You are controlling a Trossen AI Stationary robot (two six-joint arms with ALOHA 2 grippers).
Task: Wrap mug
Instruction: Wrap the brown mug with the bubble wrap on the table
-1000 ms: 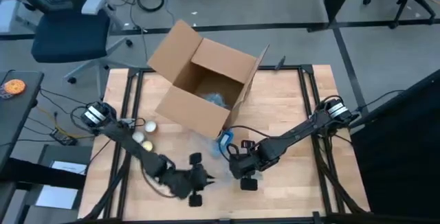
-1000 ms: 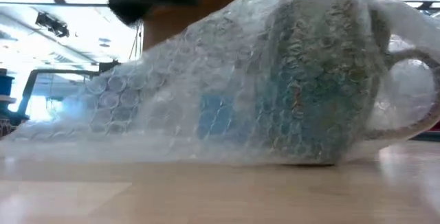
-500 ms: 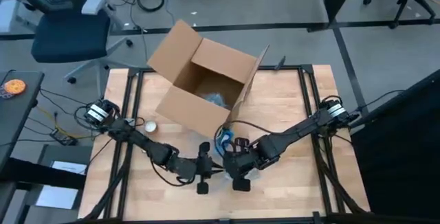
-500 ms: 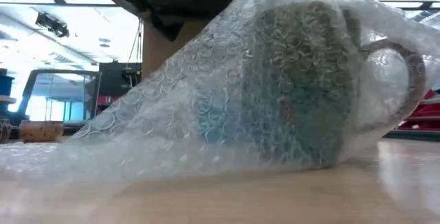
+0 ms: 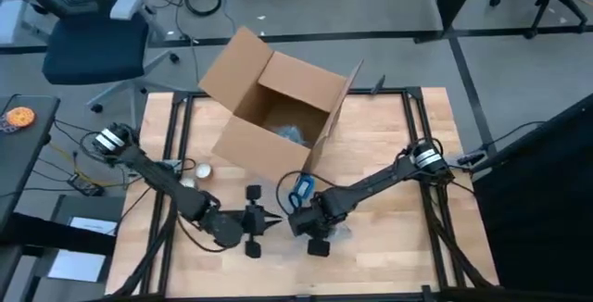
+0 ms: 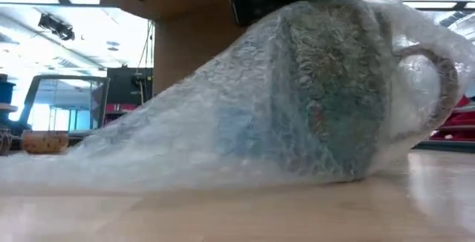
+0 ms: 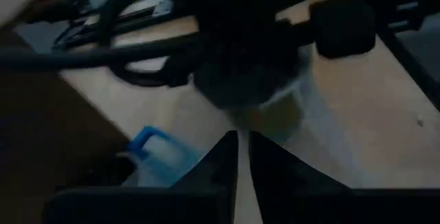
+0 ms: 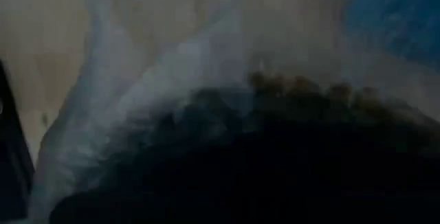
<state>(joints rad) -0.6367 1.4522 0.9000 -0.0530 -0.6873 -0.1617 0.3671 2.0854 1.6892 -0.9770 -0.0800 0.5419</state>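
Near my low camera, the mug [image 6: 334,101] stands on the table [image 5: 389,154] under bubble wrap [image 6: 185,138]. My right gripper [image 5: 310,220] sits over it, grip hidden from me. My left gripper [image 5: 264,220], fingers slightly apart, points at it. Behind lies an open cardboard box [image 5: 273,112].

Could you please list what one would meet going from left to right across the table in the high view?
Left gripper → right gripper, down on the mug in its bubble wrap. Behind them: two small round things → cardboard box.
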